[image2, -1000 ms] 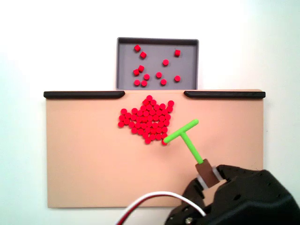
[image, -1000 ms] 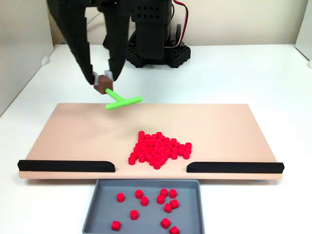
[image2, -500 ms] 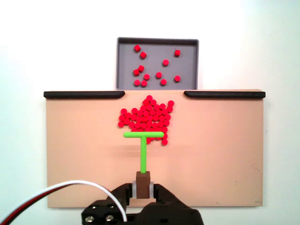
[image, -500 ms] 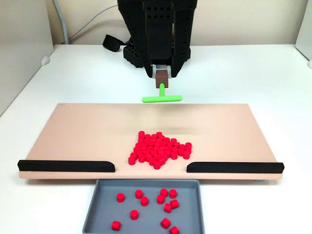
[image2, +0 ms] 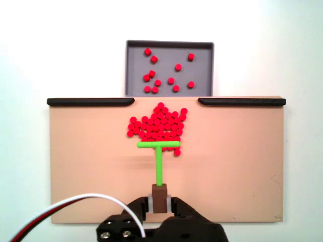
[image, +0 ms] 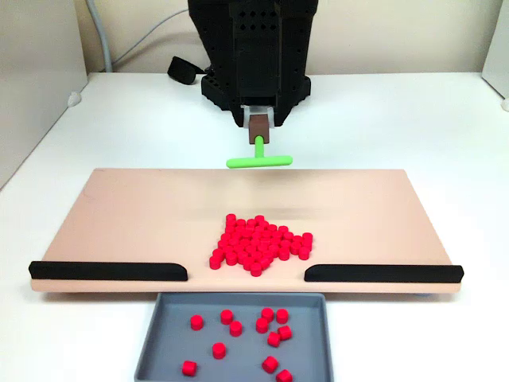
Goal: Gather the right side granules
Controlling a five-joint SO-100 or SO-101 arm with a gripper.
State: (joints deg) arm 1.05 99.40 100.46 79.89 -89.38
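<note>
A heap of red granules (image: 260,243) (image2: 158,126) lies mid-board on the tan board (image: 127,215) (image2: 86,161), just before the gap between two black rails. My gripper (image: 258,126) (image2: 160,201) is shut on the brown block handle of a green T-shaped stick (image: 259,159) (image2: 158,151). In the top-down fixed view the stick's crossbar sits right behind the heap, at its near edge; whether it touches the board I cannot tell.
A grey tray (image: 159,350) (image2: 133,50) beyond the rail gap holds several loose red granules. Black rails (image: 107,270) (image2: 241,101) line the board's edge on both sides of the gap. A white cable (image2: 60,209) runs from the arm.
The gripper swung with the stick from one side of the board to its centre line, turning the crossbar square to the heap. In the last half second it shifted only slightly.
</note>
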